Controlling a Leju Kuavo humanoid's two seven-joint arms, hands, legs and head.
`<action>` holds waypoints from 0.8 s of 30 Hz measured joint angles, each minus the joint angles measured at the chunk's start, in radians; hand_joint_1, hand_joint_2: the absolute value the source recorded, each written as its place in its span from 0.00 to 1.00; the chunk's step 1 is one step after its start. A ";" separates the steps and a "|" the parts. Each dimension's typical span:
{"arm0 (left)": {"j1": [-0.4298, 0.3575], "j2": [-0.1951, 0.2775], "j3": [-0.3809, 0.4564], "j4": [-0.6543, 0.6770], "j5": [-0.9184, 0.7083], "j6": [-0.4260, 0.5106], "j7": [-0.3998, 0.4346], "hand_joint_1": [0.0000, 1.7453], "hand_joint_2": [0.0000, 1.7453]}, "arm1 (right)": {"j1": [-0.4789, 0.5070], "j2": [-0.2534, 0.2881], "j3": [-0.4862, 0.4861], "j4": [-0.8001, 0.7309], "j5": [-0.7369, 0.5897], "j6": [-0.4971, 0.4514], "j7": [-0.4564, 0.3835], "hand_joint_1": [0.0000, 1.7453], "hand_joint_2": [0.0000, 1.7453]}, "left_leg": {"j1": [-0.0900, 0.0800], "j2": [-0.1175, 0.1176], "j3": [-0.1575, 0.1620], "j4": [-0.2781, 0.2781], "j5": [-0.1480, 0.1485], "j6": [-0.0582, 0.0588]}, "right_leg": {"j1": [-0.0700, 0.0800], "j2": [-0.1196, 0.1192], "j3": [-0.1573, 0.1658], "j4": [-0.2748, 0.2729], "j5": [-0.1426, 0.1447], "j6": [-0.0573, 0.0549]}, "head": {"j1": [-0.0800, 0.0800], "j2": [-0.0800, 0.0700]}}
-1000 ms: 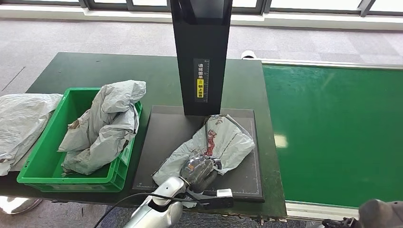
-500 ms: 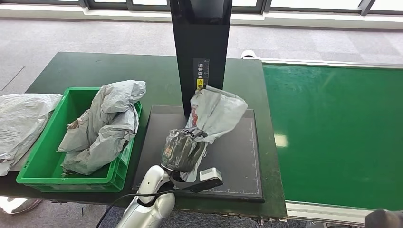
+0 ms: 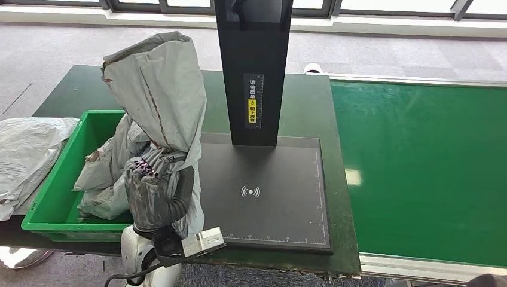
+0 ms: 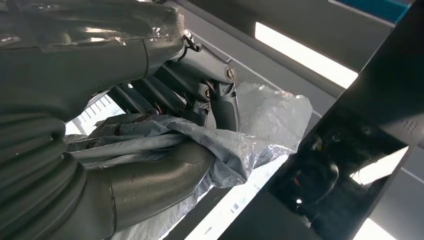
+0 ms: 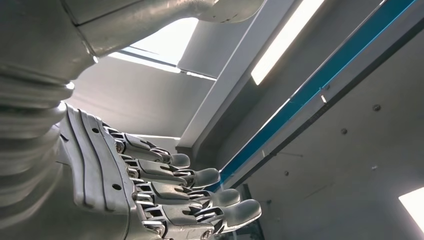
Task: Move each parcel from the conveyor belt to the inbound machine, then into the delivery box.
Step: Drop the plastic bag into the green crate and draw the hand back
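Nearest the robot, the left hand [image 3: 158,194] grips the bunched end of a grey parcel [image 3: 158,89], fingers [image 4: 220,100] closed around the crumpled film; the rest of the bag stands up above the fist. Taking the green delivery box [image 3: 51,203] as the landmark, the hand hangs just beside the box's right wall, between it and the black plate of the inbound machine [image 3: 263,191], and the parcel's top leans over the box. Another grey bag [image 3: 116,173] already fills much of the box, and a further one [image 3: 27,152] lies on the table on the box's far side from the machine.

The risk is a drop at the edge: released here, the bag could drape over the wall or slide off the heaped bag inside. The slack film could also slip through the grip.

The right hand [image 5: 165,195] holds nothing, fingers apart and lightly curled, though its place relative to the box cannot be told. Farthest from the box lies the green conveyor belt [image 3: 418,167].
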 joint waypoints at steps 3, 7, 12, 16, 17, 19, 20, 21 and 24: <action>0.019 -0.001 0.017 -0.036 0.009 0.000 -0.038 1.00 1.00 | 0.009 0.004 -0.005 -0.006 0.002 0.000 0.000 0.00 1.00 | 0.000 0.000 0.000 0.000 0.000 0.000 | 0.000 0.000 0.000 0.000 0.000 0.000 | 0.000 0.000; 0.038 -0.003 0.052 -0.073 0.090 0.000 -0.114 1.00 1.00 | 0.023 0.010 -0.018 -0.021 0.005 0.000 0.000 0.00 1.00 | 0.000 0.000 0.000 0.000 0.000 0.000 | 0.000 0.000 0.000 0.000 0.000 0.000 | 0.000 0.000; 0.057 -0.010 0.132 -0.114 0.282 0.000 -0.240 1.00 1.00 | 0.032 0.023 -0.045 -0.042 0.013 0.000 0.000 0.00 1.00 | 0.000 0.000 0.000 0.000 0.000 0.000 | 0.000 0.000 0.000 0.000 0.000 0.000 | 0.000 0.000; 0.039 -0.018 0.285 -0.108 0.405 0.000 -0.267 1.00 1.00 | 0.036 0.027 -0.060 -0.050 0.002 0.000 0.000 0.00 1.00 | 0.001 0.001 0.001 0.000 0.000 0.000 | 0.001 0.000 -0.001 0.000 -0.001 -0.001 | 0.000 0.000; 0.029 -0.019 0.331 -0.098 0.418 0.000 -0.267 1.00 1.00 | 0.038 0.026 -0.063 -0.050 -0.001 0.000 0.000 0.00 1.00 | 0.001 0.001 0.001 0.000 0.000 0.000 | 0.001 0.000 -0.001 0.001 -0.001 -0.001 | 0.000 0.000; 0.010 -0.020 0.409 -0.063 0.409 0.000 -0.262 1.00 1.00 | 0.041 0.026 -0.065 -0.050 -0.005 0.000 0.000 0.00 1.00 | 0.001 0.001 0.002 0.000 0.000 -0.001 | 0.001 0.000 -0.001 0.001 -0.001 -0.002 | 0.000 0.000; 0.000 -0.021 0.444 -0.039 0.386 0.000 -0.253 1.00 1.00 | 0.043 0.026 -0.066 -0.050 -0.006 0.000 0.000 0.00 1.00 | 0.001 0.001 0.002 0.000 0.000 -0.001 | 0.001 0.000 -0.001 0.001 -0.001 -0.002 | 0.000 0.000; -0.012 -0.021 0.476 -0.012 0.352 0.000 -0.238 1.00 1.00 | 0.044 0.026 -0.066 -0.050 -0.007 0.000 0.000 0.00 1.00 | 0.001 0.001 0.002 0.000 0.000 -0.001 | 0.001 0.000 -0.001 0.001 -0.001 -0.002 | 0.000 0.000; -0.062 -0.022 0.574 0.084 0.239 0.000 -0.176 1.00 1.00 | 0.047 0.026 -0.066 -0.050 -0.007 0.000 0.000 0.00 1.00 | 0.001 0.001 0.002 0.000 0.000 -0.001 | 0.001 0.000 0.000 0.001 -0.001 -0.002 | 0.000 0.000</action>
